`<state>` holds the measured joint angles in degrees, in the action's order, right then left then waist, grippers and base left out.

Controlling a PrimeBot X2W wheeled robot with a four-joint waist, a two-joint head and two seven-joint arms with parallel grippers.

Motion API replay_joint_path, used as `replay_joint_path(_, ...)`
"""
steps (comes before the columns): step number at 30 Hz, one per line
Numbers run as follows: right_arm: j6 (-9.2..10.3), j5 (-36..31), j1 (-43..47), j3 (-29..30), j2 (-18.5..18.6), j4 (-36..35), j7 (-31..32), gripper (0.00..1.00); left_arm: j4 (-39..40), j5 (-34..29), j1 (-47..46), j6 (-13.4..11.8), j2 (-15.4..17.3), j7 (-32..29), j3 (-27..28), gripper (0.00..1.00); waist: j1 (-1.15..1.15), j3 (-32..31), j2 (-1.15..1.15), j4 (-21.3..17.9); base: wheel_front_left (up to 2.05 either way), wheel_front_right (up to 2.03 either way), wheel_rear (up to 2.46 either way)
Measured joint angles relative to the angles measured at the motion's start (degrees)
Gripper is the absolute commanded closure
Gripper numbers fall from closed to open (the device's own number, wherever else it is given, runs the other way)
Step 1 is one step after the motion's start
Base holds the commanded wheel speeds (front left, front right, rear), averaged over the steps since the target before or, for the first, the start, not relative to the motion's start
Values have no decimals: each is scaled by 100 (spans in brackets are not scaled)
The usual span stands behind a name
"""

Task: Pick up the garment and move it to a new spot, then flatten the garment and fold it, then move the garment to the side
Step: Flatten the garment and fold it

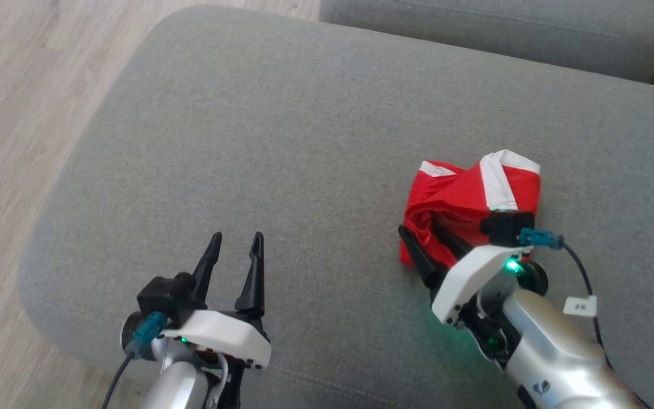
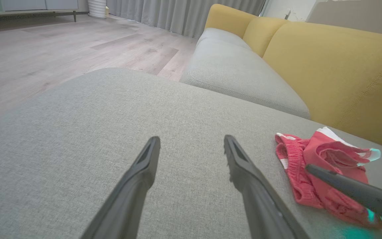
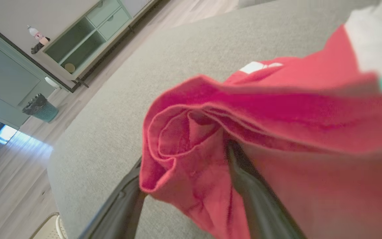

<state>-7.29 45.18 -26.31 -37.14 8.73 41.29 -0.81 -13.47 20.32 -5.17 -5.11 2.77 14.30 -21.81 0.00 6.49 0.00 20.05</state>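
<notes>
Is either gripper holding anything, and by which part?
Nothing is held. The right gripper has its jaws spread around a fold of the red garment, not pinching it; the left gripper is open and empty.

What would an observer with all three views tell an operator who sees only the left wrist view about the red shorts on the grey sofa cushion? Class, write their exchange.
Operator: I see one dark finger over the red shorts. Where is its partner?
Observer: In the right wrist view the right gripper has both fingers spread wide, with a rolled fold of the red shorts lying between them.
Operator: Which part of the shorts is it at?
Observer: In the head view its fingers lie over the near-left corner, on the robot's side. The rest of the bunched shorts, with a white stripe on top, lies beyond them.
</notes>
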Motion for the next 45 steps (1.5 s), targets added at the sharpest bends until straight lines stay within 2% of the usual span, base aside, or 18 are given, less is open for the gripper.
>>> replay_joint_path(8,0,127,-90,-171,152,-313,-64,0,-40,-74,3,13,0,0,112,0,0,-200,0,-282,0,0,0)
replay_joint_path(17,0,187,67,3,466,-1026,-221,0,-46,-210,34,116,0,0,301,0,0,-506,0,-803,0,0,0)
replay_joint_path(23,0,-635,277,805,751,-1226,-792,0,94,-210,52,147,0,0,415,0,0,-624,0,-1148,0,0,0)
replay_joint_path(24,0,-1067,406,1123,789,-1266,-948,0,151,-210,52,159,0,0,415,0,0,-634,0,-1252,0,0,0)
replay_joint_path(30,0,-1960,1054,2249,575,-1416,-1131,0,289,-210,71,156,0,0,419,0,0,-600,0,-1516,0,0,0)
replay_joint_path(36,0,-2619,1552,2796,247,-1678,-1118,0,369,-210,174,149,0,0,417,0,0,-535,0,-1672,0,0,0)
replay_joint_path(43,0,-2886,1581,3006,107,-1990,-958,0,391,-210,173,152,0,0,387,0,0,-456,0,-1631,0,0,0)
replay_joint_path(44,0,-2909,1578,3015,103,-2015,-920,78,392,-210,171,153,0,0,379,0,0,-434,0,-1606,0,0,0)
replay_joint_path(45,0,-2934,1574,3018,104,-2035,-918,100,392,-210,168,153,1,0,368,0,0,-409,0,-1578,0,0,0)
